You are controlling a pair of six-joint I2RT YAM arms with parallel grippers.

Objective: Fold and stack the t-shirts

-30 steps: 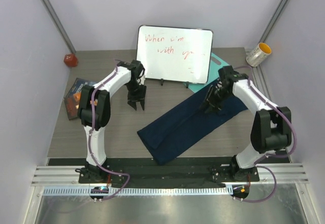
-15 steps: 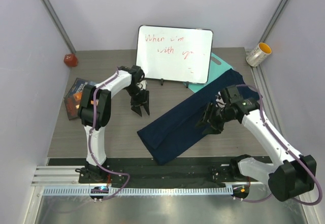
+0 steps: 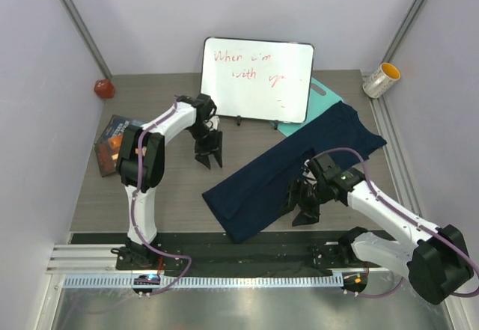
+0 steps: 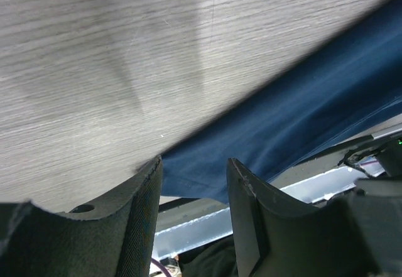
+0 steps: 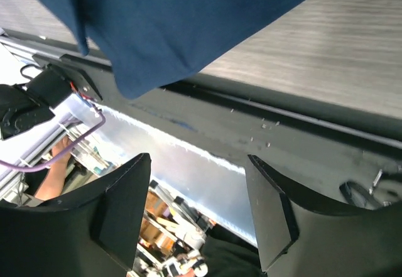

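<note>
T-shirt (image 3: 258,188): navy strip lying diagonally, 7 to 1 o'clock.
Left gripper (image 3: 209,159): jaws half-parted, holding nothing; 10 o'clock of T-shirt.
Right gripper (image 3: 298,212): jaws spread wide, holding nothing; T-shirt's 5 o'clock edge.

Bare grey wooden worktop (image 3: 168,191) is seen open at the lower left of the frame. The diagonal from lower centre to upper right is covered by a flat dark navy fabric t-shirt (image 3: 258,184). The upper centre is blocked by an upright white rectangular whiteboard (image 3: 257,79), and the left edge is occupied by a dark printed book (image 3: 112,143).
</note>
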